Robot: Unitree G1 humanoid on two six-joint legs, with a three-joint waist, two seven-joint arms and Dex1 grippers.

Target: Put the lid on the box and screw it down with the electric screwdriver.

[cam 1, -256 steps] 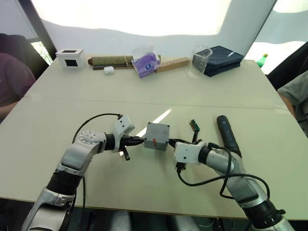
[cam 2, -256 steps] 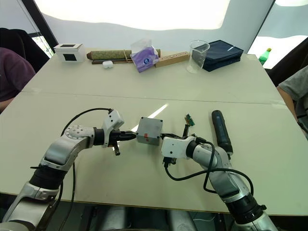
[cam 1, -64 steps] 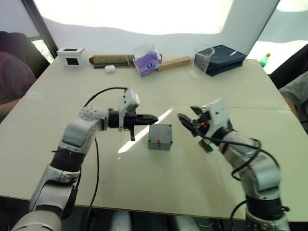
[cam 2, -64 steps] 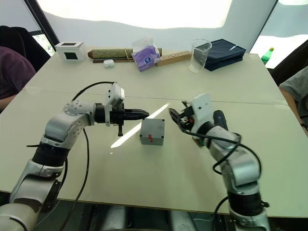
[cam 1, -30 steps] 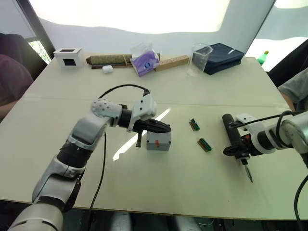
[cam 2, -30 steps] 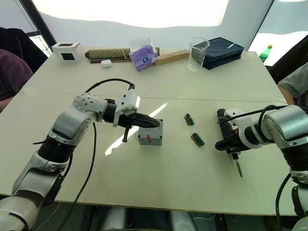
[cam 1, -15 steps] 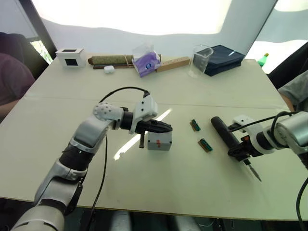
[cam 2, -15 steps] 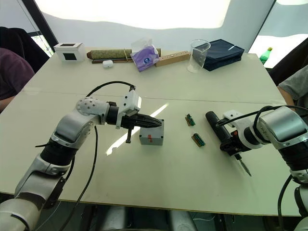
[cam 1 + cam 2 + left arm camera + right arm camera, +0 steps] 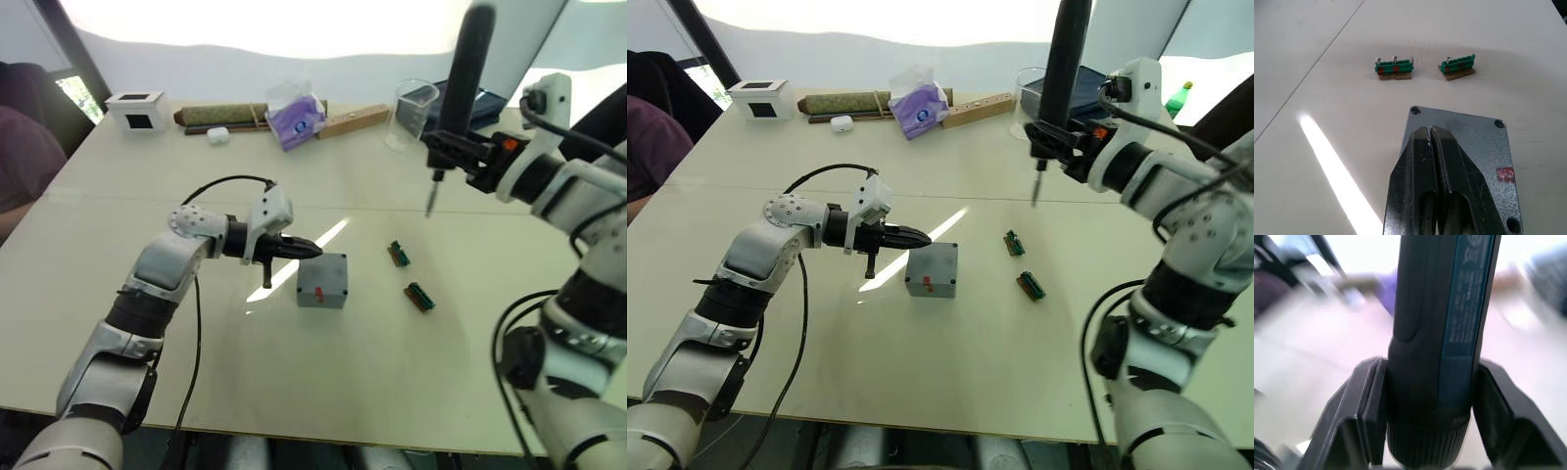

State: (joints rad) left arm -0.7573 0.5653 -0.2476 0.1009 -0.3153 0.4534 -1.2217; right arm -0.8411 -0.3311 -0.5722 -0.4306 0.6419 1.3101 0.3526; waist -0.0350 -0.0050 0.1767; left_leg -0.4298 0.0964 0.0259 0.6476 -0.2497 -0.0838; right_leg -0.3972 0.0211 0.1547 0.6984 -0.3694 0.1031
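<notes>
Box [image 9: 322, 280] and lid [image 9: 1464, 142], already joined, sit mid-table. From the left, the left gripper [image 9: 312, 249], fingers pressed together and empty, hovers over the lid's far edge. To the right, well above and apart, the right gripper [image 9: 1422, 396] clamps the electric screwdriver [image 9: 460, 83] upright, bit pointing down.

My right tool [image 9: 1058, 132] is gripping the thick black cylindrical electric screwdriver [image 9: 1063, 61] upright, high over the pale tabletop [image 9: 950, 382], its thin metal bit pointing down. My left tool [image 9: 918, 236], fingers pressed together, is lying just above the lidded small grey square box [image 9: 932, 269] with its red mark facing me. Two small green connector blocks [image 9: 1022, 264] are sitting to the box's right.
</notes>
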